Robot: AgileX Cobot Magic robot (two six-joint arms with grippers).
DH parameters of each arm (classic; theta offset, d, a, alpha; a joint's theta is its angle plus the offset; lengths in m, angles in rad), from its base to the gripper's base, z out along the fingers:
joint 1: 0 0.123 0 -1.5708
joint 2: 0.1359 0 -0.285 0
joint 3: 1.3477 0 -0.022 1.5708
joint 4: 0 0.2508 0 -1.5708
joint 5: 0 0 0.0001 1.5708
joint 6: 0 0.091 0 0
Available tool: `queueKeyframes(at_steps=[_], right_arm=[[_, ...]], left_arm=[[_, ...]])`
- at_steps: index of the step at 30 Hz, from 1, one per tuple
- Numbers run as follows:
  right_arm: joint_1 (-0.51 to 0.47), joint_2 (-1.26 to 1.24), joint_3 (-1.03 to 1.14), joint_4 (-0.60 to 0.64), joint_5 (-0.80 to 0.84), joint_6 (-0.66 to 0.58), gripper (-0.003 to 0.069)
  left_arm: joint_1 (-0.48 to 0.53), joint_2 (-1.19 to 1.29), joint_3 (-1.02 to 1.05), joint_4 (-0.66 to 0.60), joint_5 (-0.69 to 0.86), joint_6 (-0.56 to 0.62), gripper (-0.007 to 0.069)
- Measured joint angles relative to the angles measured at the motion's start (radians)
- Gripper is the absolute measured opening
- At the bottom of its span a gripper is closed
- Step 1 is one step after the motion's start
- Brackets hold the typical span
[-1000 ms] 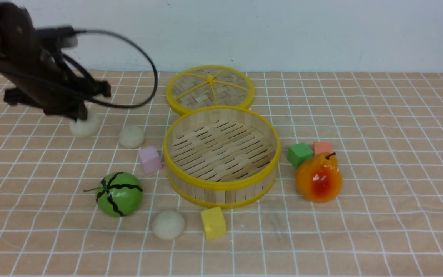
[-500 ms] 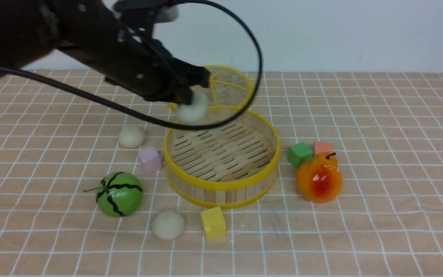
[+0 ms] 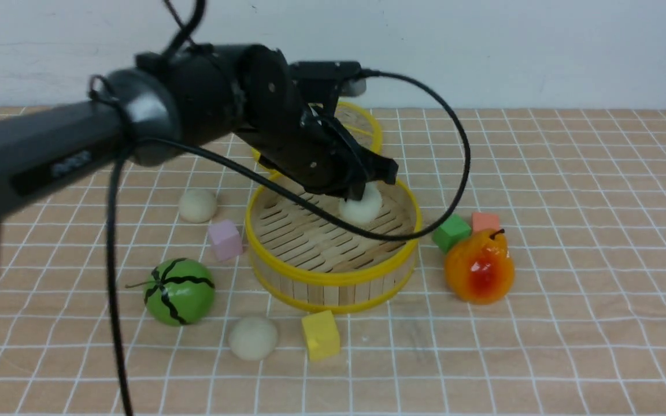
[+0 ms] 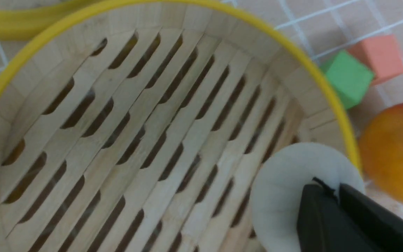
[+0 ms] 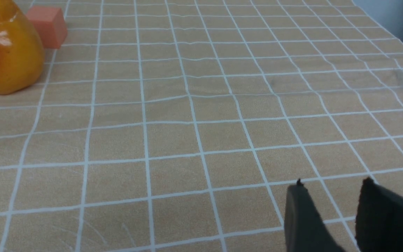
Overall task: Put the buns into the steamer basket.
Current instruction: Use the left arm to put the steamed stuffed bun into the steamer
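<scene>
My left gripper (image 3: 364, 189) is shut on a cream bun (image 3: 361, 208) and holds it above the steamer basket (image 3: 333, 278), near its right wall. In the left wrist view the bun (image 4: 282, 189) sits pinched at my gripper (image 4: 335, 191) above the slatted floor, next to the yellow rim (image 4: 313, 66). A second bun (image 3: 198, 205) lies left of the basket. A third bun (image 3: 253, 337) lies in front of it. My right gripper (image 5: 332, 187) is open and empty above bare cloth; it does not show in the front view.
A green striped melon (image 3: 179, 290) and a pink cube (image 3: 225, 239) lie left of the basket. A yellow cube (image 3: 320, 334) lies in front. A green cube (image 3: 451, 231), salmon cube (image 3: 485, 221) and orange pear (image 3: 479, 267) lie right. The lid (image 3: 367, 124) lies behind.
My left arm has carried the bun from the far left of the table, over the basket's back rim, to above the basket's right side.
</scene>
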Motion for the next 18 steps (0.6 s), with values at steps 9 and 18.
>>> queueKeyframes(at_steps=[9, 18], right_arm=[[0.0, 0.0, 0.0, 0.0, 0.0, 0.0, 0.0241], [0.0, 0.0, 0.0, 0.0, 0.0, 0.0, 0.0241]], left_arm=[[0.0, 0.116, -0.005, 0.018, -0.018, -0.065, 0.0081], [-0.001, 0.057, -0.006, 0.046, 0.055, -0.118, 0.042]])
